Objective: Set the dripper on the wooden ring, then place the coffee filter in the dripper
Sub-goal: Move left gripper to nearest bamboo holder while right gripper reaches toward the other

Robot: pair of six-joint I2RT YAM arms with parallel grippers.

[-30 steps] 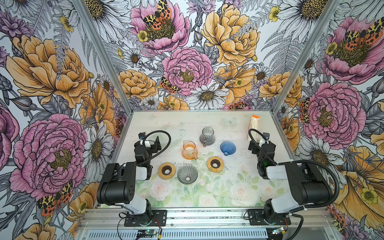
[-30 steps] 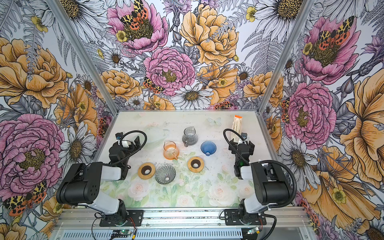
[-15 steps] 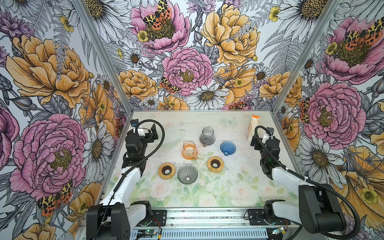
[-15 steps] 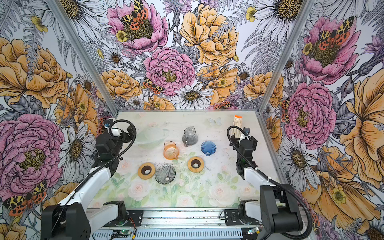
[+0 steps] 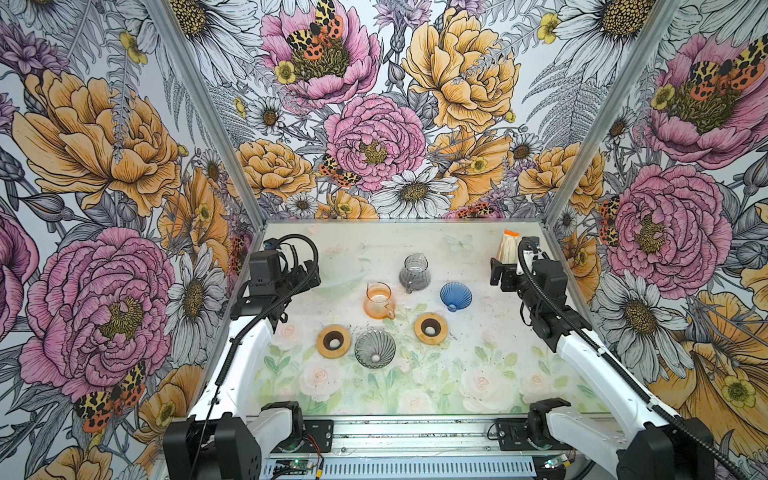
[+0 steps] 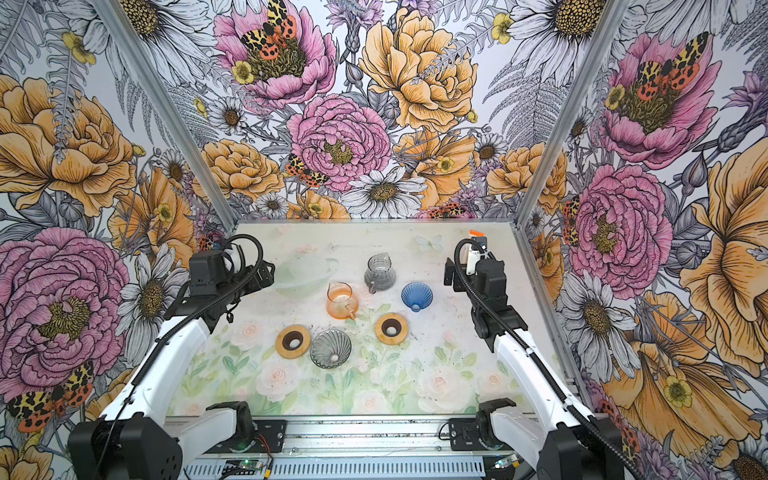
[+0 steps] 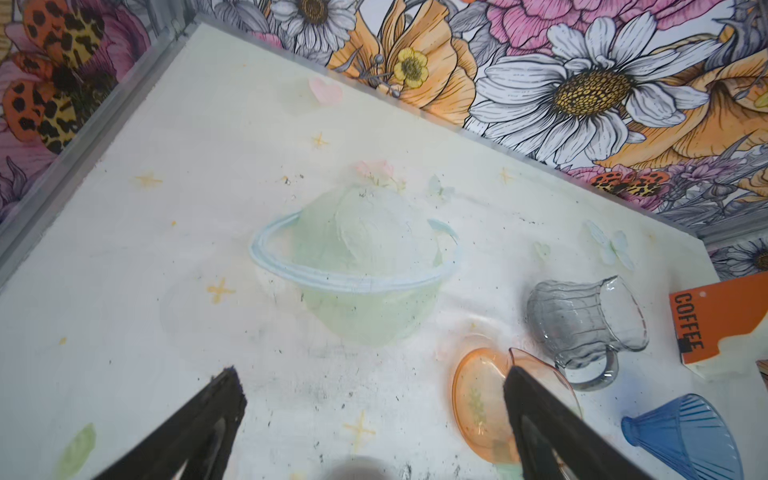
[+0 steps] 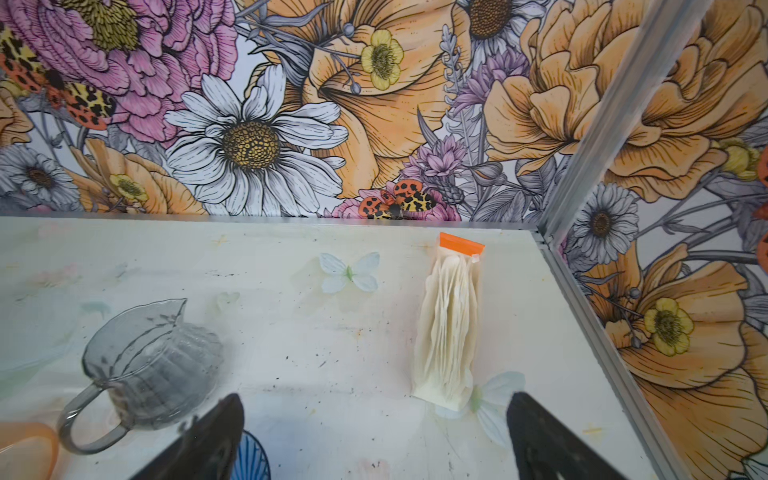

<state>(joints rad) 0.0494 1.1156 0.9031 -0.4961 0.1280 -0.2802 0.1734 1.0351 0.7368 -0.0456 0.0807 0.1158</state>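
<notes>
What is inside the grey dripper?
Empty: the grey dripper shows bare ribbed glass down to its hole; the filter pack sits apart.

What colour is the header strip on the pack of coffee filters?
Orange; the header strip caps the cream pack of coffee filters, clearest in the right wrist view.

Two drippers [image 5: 456, 296], two carafes [image 5: 378, 301], two wooden rings [image 5: 333, 341], one filter pack [image 5: 508, 249].
</notes>
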